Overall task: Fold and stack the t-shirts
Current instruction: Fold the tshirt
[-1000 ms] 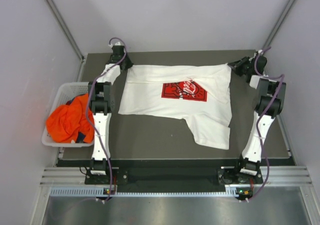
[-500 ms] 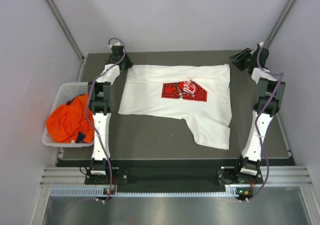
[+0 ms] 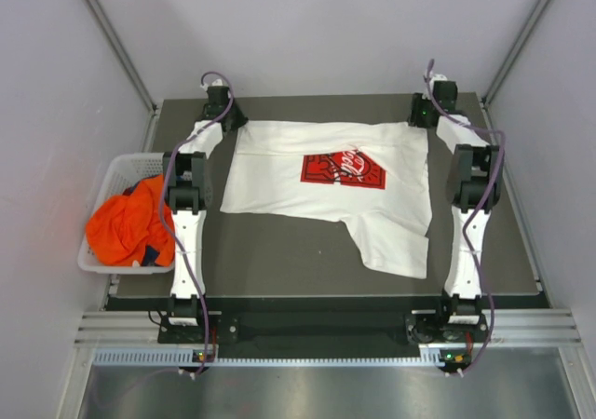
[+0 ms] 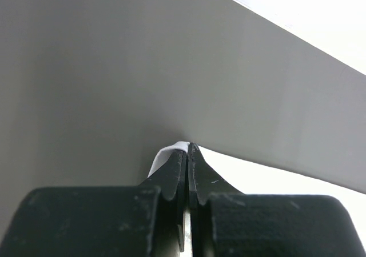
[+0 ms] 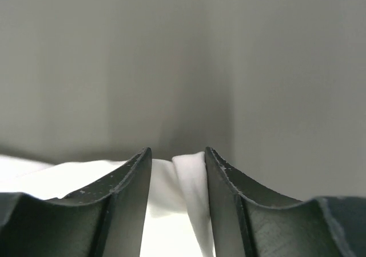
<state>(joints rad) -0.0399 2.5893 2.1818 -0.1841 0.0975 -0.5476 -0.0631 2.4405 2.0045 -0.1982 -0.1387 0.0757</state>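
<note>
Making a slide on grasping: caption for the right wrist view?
Right gripper, jaws open, straddling a bunched fold of the white t-shirt.

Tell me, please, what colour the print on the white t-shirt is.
The print is red, seen best in the top external view.

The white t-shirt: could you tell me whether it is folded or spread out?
Largely spread out: the white t-shirt lies flat on the table, red print showing, its outline uneven, no tidy fold.
</note>
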